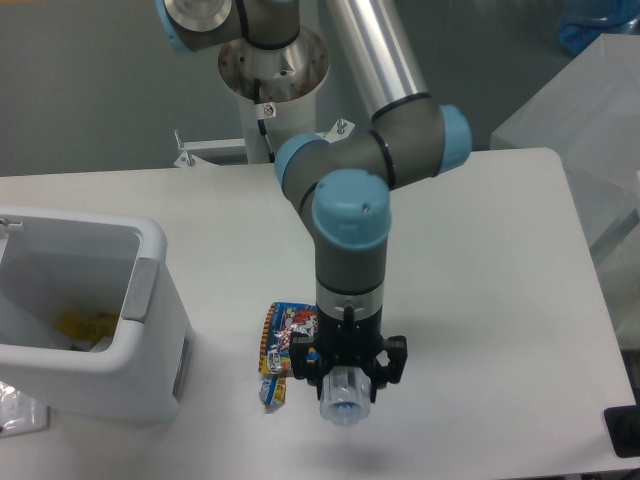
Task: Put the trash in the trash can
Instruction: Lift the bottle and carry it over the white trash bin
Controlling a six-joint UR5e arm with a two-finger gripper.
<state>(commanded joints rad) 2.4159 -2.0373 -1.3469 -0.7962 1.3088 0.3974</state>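
— What is seen at the left of the bench [480,300]?
— The white trash can [110,320] is stood at the left edge, open at the top, with a grey tab on its side. Something yellow, likely the small wrapper [80,325], is seen low inside it, beside a pale scrap that cannot be made out.

— And just right of the can?
— The flat snack packet [283,338] is laid on the bench, near the can but apart from it, printed in blue, yellow and red. Its right edge is partly covered by the gripper.

— How is the gripper set?
— The gripper [348,378] is pointed downward at the end of the arm [350,240], and it is clamped on the small clear bottle [346,392]. The bottle is gripped between the fingers, its round end turned toward the camera. It is held clear of the bench, with a faint shadow cast below it.

— Is the bottle touching the packet?
— No; the bottle is held up clear of the packet.
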